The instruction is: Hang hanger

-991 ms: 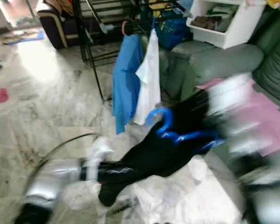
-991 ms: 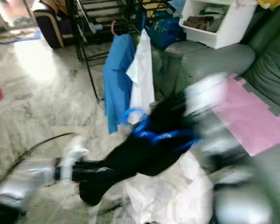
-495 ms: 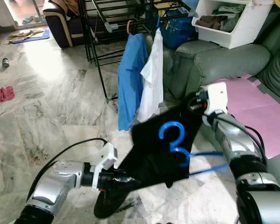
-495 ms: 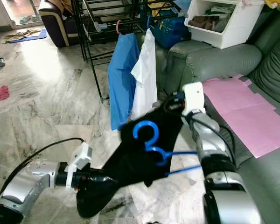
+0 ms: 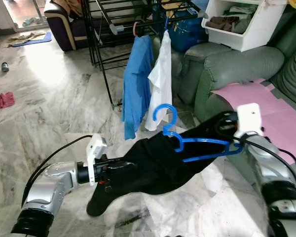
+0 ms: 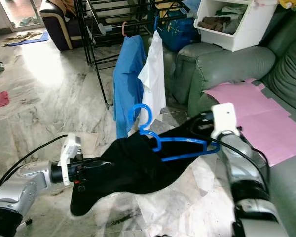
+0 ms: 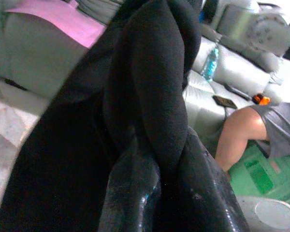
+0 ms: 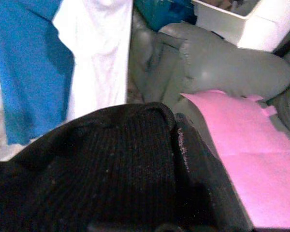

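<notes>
A black garment (image 5: 155, 163) is stretched between my two grippers above the marble floor. A blue hanger (image 5: 197, 144) lies across its upper edge, hook (image 5: 166, 114) pointing up. My left gripper (image 5: 124, 168) is shut on the garment's lower left part; dark cloth is bunched around its fingers (image 7: 135, 193). My right gripper (image 5: 221, 127) is shut on the garment's right end, by the hanger's arm, with knit cloth (image 8: 111, 164) covering its fingers. Behind stands a black drying rack (image 5: 101, 34) with a blue shirt (image 5: 136, 89) and a white shirt (image 5: 161, 81) hanging from it.
A grey-green sofa (image 5: 232, 61) with a pink sheet (image 5: 271, 106) is on the right, with a white bin (image 5: 239, 22) behind it. Bright light (image 5: 202, 202) lies on the floor below. A red cloth (image 5: 1, 101) lies far left. A person's leg (image 7: 241, 137) is in the left wrist view.
The right gripper moved right and down, pulling the garment out flatter. The hanger's hook swung up to stand above the cloth. The left gripper rose slightly.
</notes>
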Motion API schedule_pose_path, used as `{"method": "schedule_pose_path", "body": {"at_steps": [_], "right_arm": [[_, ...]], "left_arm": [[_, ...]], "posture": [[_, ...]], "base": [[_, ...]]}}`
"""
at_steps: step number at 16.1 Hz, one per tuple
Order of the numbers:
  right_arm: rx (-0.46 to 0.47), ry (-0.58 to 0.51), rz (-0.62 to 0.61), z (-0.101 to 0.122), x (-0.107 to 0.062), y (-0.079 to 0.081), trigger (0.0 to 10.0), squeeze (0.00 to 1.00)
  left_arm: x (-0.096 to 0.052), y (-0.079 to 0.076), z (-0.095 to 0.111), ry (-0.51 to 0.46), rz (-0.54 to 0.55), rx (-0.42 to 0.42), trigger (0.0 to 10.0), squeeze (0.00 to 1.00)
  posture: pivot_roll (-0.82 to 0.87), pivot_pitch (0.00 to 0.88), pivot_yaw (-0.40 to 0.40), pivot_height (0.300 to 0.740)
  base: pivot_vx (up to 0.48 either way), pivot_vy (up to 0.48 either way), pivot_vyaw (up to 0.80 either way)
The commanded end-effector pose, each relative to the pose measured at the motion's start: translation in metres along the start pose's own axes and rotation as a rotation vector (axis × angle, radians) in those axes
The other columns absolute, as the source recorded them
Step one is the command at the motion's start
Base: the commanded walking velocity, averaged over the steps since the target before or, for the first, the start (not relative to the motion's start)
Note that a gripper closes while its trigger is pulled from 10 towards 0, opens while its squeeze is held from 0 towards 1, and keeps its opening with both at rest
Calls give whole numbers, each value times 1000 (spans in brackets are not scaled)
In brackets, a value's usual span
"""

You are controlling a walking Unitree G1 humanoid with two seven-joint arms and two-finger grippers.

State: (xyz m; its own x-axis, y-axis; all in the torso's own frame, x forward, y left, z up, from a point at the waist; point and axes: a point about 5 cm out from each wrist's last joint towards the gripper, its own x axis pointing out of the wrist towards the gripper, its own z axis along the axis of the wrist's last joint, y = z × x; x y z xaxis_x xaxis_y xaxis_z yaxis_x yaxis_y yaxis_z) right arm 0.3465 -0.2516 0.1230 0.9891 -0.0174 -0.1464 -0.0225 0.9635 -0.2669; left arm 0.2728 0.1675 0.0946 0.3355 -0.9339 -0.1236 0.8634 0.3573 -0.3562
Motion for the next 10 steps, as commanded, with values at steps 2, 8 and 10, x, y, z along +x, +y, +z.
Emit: {"method": "schedule_pose_path", "body": {"at_steps": [2,8,10], "right_arm": [[-24,6,-61,-4,-6,-20,0,0],[-9,-117,-70,34,3,-29,0,0],[-18,-109,-67,29,-2,-30,0,0]], "left_arm": [[-10,1,13,-11,-27,43,0,0],[-6,-6,-4,154,-112,117,0,0],[-7,-1,-2,133,-64,128,0,0]], "posture": [[-23,33,-9,740],[-24,33,-15,740],[-21,35,-17,740]], "base": [[0,0,0],[0,0,0],[0,0,0]]}}
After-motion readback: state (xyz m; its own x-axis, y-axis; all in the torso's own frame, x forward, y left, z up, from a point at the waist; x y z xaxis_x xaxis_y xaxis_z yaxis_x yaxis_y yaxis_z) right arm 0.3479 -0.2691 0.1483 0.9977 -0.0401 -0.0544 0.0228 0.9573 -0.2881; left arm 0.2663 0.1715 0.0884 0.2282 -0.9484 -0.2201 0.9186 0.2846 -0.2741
